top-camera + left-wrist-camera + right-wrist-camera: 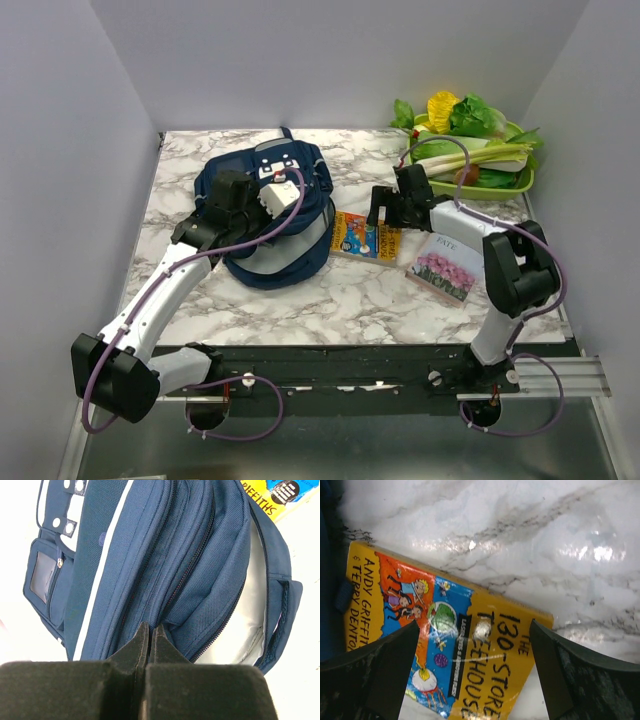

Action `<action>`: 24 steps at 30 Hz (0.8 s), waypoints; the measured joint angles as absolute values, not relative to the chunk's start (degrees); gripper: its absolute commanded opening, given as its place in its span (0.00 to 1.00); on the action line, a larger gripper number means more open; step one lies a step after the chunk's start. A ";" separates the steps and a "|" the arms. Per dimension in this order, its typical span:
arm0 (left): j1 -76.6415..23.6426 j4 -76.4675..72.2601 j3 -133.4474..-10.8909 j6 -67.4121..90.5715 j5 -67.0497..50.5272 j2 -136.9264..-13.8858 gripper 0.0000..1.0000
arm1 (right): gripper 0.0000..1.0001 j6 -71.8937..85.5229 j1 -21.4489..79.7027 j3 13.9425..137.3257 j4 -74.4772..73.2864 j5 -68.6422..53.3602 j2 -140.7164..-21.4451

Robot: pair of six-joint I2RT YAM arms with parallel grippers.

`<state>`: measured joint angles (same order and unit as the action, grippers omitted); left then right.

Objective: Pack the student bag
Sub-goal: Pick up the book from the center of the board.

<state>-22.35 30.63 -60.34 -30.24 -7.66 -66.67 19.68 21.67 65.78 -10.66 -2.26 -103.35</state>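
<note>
The navy student bag (290,215) lies on the marble table left of centre, its main compartment open toward the right, showing pale lining (252,610). My left gripper (232,195) sits on the bag's left side; in the left wrist view its fingers (150,640) are pressed together against the blue fabric (200,555), with a fold of it pinched between them. A yellow paperback (362,238) lies flat just right of the bag. My right gripper (392,208) hovers open above that book (465,650), one finger on each side, not touching it.
A second book with pink tulips on its cover (442,268) lies near the right arm. A green tray (520,185) of leafy vegetables and leeks stands at the back right. White walls enclose the table.
</note>
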 measured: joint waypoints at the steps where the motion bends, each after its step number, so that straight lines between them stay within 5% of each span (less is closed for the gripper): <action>1: -22.35 30.65 -60.38 -30.13 -7.73 -66.67 0.00 | 1.00 20.58 21.78 65.43 -11.62 -1.41 -102.50; 16: -22.35 30.68 -60.42 -30.44 -7.73 -66.67 0.00 | 1.00 37.95 24.49 50.52 -16.43 -1.89 -85.84; 24: -22.35 30.68 -60.42 -30.61 -7.73 -66.67 0.00 | 1.00 46.41 27.55 49.28 -16.62 -5.15 -86.94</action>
<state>-22.35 30.68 -60.42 -30.61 -7.73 -66.67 46.41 27.55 49.28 -16.62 -5.15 -86.94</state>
